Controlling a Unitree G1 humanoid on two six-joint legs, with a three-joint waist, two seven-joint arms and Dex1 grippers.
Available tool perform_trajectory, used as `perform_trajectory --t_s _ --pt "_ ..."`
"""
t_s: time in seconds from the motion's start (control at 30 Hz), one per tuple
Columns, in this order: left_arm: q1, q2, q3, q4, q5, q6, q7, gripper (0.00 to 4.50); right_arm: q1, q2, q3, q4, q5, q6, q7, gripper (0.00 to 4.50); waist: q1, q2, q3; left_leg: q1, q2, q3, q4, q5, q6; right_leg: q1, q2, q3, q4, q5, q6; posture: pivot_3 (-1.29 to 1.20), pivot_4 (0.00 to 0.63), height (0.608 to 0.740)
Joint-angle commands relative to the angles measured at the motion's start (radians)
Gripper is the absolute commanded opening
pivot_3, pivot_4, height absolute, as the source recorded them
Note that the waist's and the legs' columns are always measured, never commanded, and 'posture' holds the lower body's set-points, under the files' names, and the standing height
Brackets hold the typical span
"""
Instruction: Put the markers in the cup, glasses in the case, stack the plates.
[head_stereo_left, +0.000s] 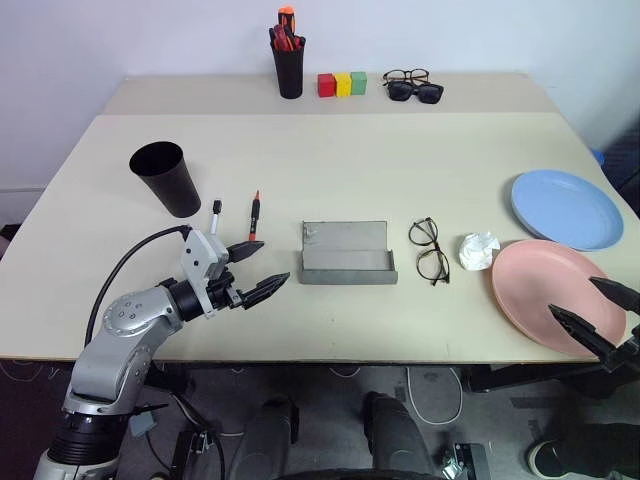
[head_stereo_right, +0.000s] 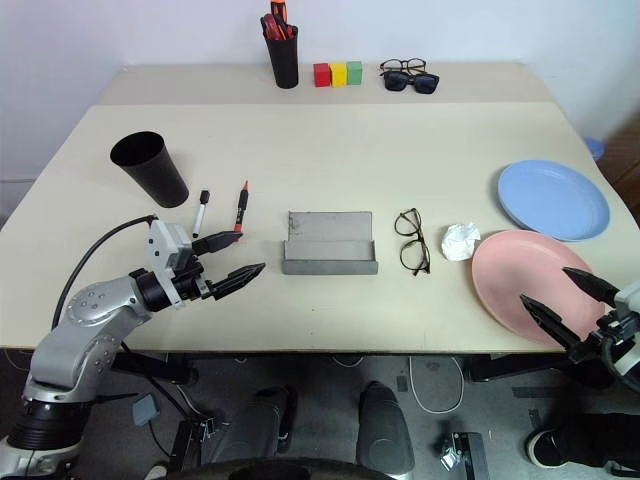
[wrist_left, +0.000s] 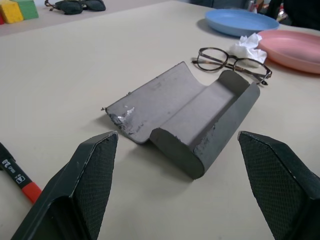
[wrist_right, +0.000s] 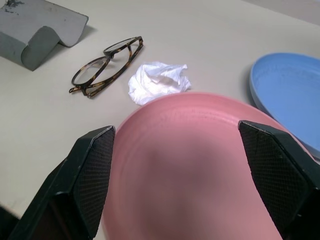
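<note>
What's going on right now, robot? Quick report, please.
Left gripper open, empty, facing the open case. Right gripper open over the pink plate. Markers, glasses, blue plate untouched. Crumpled tissue between glasses and plates.

The blue plate (wrist_right: 285, 95) (far rim) runs off the right wrist view's edge.

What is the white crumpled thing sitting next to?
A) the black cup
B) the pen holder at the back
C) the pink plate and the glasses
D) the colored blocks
C: the crumpled white tissue lies between the glasses and the pink plate, far from the black cup on the other side of the table.
</note>
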Motion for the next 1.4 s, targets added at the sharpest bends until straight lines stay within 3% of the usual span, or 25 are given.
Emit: perform_trajectory --t_s 0.03,0.77,0.93,1.1,1.4 --pt "0.008 0.002 0.016 -0.052 -0.030 0.018 0.006 3.95 -0.008 -0.009 -0.026 -0.030 0.010 -0.003 0.004 4.01 0.001 0.000 0.000 0.000 0.000 0.000 -0.001 0.000 0.000 0.000 0.000 0.000 0.000 0.002 -0.003 0.00 0.150 0.740" --pt "0.016 0.014 0.026 -0.076 -0.051 0.065 0.035 3.95 -0.035 -0.012 -0.014 0.004 -0.013 -0.012 0.030 4.01 -0.001 0.000 0.000 0.002 0.000 0.000 -0.002 0.000 0.000 0.001 0.000 0.000 0.001 0.001 -0.002 0.00 0.150 0.740" --pt "-0.040 -0.023 0.029 -0.098 -0.115 0.198 0.131 3.95 -0.110 -0.031 0.045 0.005 0.000 -0.009 0.069 4.01 -0.003 0.000 0.000 0.003 0.000 0.000 -0.002 0.000 0.000 0.001 0.000 0.000 0.001 0.001 -0.002 0.00 0.150 0.740" --pt "-0.175 -0.093 0.042 -0.102 -0.179 0.426 0.339 3.95 -0.311 -0.058 0.157 0.025 0.037 0.006 0.125 4.01 -0.003 -0.001 0.001 0.005 0.000 0.000 0.004 0.000 0.000 0.003 0.001 0.000 0.006 0.000 0.001 0.00 0.150 0.740" --pt "-0.482 -0.280 0.083 0.044 -0.112 0.891 0.758 3.95 -0.640 -0.024 0.421 0.169 -0.020 -0.096 0.292 4.01 -0.003 -0.003 0.002 0.005 -0.003 -0.002 0.005 0.001 0.000 0.003 0.001 0.000 0.012 0.001 0.007 0.00 0.150 0.740"
